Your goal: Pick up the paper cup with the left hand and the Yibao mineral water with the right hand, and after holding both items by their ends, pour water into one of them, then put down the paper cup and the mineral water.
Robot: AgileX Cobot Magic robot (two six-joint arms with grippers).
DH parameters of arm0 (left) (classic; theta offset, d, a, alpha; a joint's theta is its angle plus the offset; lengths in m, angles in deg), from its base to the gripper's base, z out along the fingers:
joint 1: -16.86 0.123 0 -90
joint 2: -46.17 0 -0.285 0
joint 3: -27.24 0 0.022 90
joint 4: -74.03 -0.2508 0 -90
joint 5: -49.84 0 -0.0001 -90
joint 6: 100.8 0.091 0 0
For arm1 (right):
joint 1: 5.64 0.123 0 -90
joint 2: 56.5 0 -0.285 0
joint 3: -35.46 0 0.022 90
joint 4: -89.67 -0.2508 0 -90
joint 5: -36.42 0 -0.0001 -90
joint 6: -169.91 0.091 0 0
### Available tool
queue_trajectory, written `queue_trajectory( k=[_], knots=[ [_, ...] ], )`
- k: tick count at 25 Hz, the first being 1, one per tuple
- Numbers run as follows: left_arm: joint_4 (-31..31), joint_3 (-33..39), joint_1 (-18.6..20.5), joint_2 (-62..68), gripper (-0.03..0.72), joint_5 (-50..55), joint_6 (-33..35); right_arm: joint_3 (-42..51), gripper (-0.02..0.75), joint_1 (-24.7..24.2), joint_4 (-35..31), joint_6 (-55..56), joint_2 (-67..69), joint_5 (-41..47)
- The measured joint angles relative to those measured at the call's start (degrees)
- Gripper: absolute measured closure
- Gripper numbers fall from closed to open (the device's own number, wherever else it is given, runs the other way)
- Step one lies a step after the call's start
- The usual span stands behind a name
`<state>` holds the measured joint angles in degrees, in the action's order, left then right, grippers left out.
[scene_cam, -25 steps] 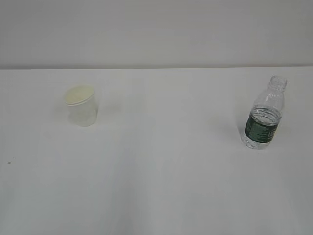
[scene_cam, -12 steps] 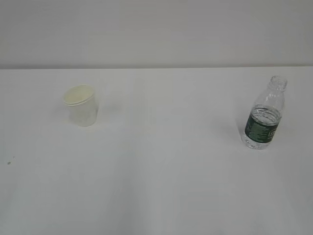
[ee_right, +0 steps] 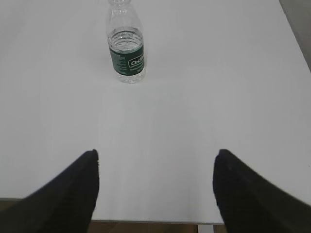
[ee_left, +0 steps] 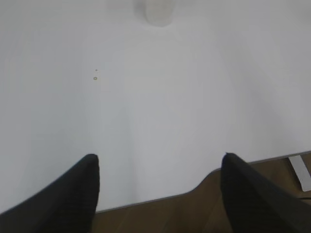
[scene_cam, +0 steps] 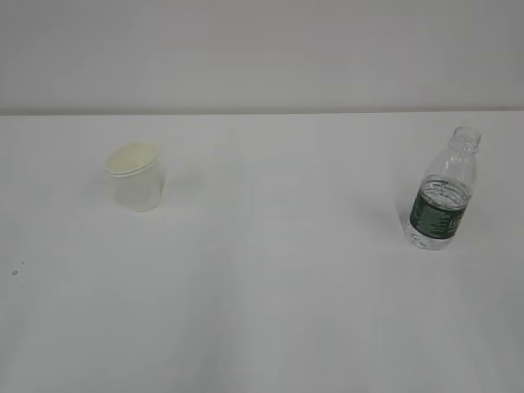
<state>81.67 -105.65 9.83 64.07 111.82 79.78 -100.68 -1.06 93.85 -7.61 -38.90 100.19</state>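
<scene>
The white paper cup (scene_cam: 136, 178) stands upright on the left of the white table (scene_cam: 270, 270); its lower part shows at the top edge of the left wrist view (ee_left: 158, 12). The Yibao mineral water (scene_cam: 443, 191), a clear uncapped bottle with a dark green label, stands upright on the right and appears at the top of the right wrist view (ee_right: 126, 43). My left gripper (ee_left: 159, 158) is open over the table's near edge, far short of the cup. My right gripper (ee_right: 156, 153) is open too, well short of the bottle. Neither arm shows in the exterior view.
A small dark speck (ee_left: 95, 77) lies on the table between the left gripper and the cup. The table's near edge (ee_left: 160, 196) runs below the left gripper, with brown floor beyond. The right side edge (ee_right: 294, 36) shows in the right wrist view.
</scene>
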Motion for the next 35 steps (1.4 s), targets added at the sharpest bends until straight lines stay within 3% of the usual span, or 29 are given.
queue_trajectory(
  k=[13, 35],
  knots=[
    [3.0, -2.6, 0.0, 8.9, 0.137, 0.0, 0.0, -0.3, 0.186, 0.0, -2.2, -0.1, 7.2, 1.4],
    [3.1, -3.9, 0.0, 18.6, 0.17, 3.4, 0.0, -0.3, 0.186, 0.0, -2.8, 0.4, 14.4, 5.1]
  ],
)
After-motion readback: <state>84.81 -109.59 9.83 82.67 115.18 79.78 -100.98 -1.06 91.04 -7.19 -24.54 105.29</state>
